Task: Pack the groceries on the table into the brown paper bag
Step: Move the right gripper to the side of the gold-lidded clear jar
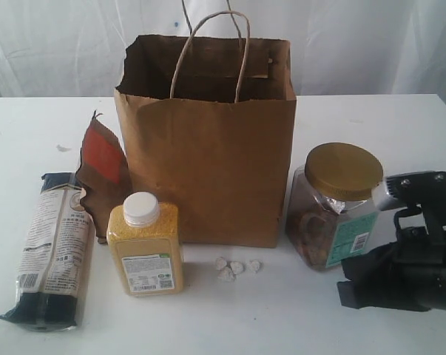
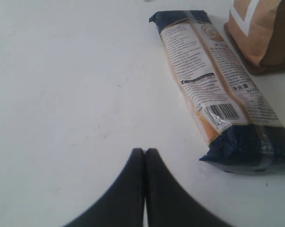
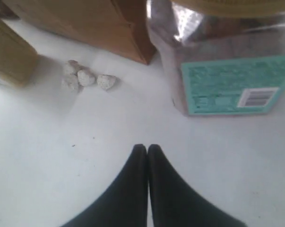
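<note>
Packing looks not yet begun. The brown paper bag (image 1: 208,170) stands upright and open toward the back of the white table (image 1: 400,126); whether anything already lies inside cannot be told from this angle. On its left the brown-red pouch (image 1: 103,174) stands just beside it, and the long noodle packet (image 1: 52,248) lies flat further out. The yellow-grain bottle (image 1: 145,248) stands before the bag's left corner, the tiny white lumps (image 1: 236,268) lie in front of the bag, and the gold-lidded clear jar (image 1: 333,207) sits just beside its right corner.

The left gripper (image 2: 145,151) has its fingers pressed together on nothing, over bare table near the packet's end. The right gripper (image 3: 147,147) is likewise closed and empty, pointing at the table between the lumps and the jar.

The jar seems the natural first pick for the right arm. It should spread its fingers fully before moving in, clasp the jar's body below the lid, lift it clear of the jagged rim and handles, then lower it straight down so the bag does not tip.
</note>
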